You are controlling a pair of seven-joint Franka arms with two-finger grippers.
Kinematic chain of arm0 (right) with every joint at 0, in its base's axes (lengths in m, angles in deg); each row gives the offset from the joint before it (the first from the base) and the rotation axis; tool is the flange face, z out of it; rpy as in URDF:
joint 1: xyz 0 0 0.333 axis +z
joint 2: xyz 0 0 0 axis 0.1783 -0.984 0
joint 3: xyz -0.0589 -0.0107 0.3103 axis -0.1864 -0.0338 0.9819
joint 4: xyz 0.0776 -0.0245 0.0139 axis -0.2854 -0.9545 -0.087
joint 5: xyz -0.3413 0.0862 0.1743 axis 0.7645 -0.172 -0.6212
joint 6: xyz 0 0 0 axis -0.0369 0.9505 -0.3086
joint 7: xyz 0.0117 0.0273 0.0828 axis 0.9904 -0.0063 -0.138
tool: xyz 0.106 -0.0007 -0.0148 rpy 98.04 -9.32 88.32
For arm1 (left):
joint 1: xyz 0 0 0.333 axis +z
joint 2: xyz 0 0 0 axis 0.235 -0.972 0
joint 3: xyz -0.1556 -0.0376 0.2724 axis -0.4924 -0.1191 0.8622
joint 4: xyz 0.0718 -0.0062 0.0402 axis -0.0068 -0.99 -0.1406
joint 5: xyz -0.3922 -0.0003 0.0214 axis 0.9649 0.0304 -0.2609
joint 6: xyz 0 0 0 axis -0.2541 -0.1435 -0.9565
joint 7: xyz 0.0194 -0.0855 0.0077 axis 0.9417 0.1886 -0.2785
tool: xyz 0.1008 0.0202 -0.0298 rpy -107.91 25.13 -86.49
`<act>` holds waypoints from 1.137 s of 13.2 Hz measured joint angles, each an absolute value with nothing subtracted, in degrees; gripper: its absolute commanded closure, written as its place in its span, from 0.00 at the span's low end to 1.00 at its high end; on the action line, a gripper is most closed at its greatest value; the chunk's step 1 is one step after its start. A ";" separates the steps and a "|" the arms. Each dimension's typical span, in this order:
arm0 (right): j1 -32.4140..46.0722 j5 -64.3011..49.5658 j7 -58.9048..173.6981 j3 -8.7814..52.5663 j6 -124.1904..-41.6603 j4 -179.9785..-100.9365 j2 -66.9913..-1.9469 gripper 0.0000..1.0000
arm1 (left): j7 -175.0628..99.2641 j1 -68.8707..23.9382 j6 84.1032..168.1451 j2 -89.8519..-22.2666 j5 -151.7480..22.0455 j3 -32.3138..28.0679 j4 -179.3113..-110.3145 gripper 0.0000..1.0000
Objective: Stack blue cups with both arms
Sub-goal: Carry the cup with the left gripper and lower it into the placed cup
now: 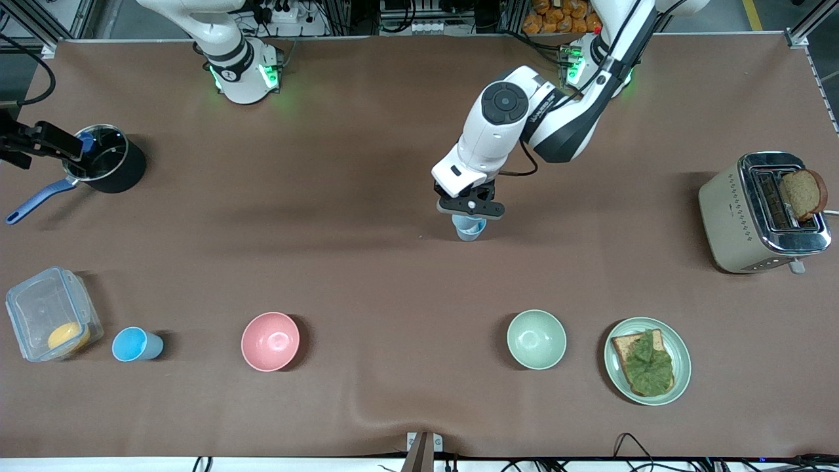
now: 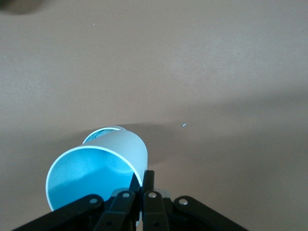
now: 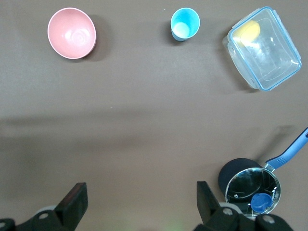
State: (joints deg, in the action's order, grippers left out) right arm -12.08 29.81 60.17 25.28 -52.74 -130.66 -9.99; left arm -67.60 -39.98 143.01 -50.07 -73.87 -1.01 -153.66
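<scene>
My left gripper [image 1: 470, 217] is over the middle of the table, shut on the rim of a blue cup [image 1: 469, 229]. In the left wrist view the fingers [image 2: 149, 179] pinch the wall of this cup [image 2: 96, 168], which hangs tilted. It is clear of the table. A second blue cup [image 1: 136, 344] stands upright toward the right arm's end, between a plastic box and the pink bowl. It also shows in the right wrist view [image 3: 185, 23]. My right gripper [image 3: 140, 192] is open and empty, high over the table, and at the left edge of the front view.
Pink bowl [image 1: 270, 341], pale green bowl [image 1: 536, 339] and a plate with toast and lettuce [image 1: 647, 359] sit in the row nearest the front camera. A clear box [image 1: 49, 314], a black saucepan [image 1: 105, 167] and a toaster [image 1: 760, 213] stand at the table's ends.
</scene>
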 measured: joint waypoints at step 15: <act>-12.08 29.81 60.17 25.28 -52.72 -130.67 -9.99 0.00 | -69.79 -39.19 143.19 -50.74 -73.91 -0.21 -154.62 0.00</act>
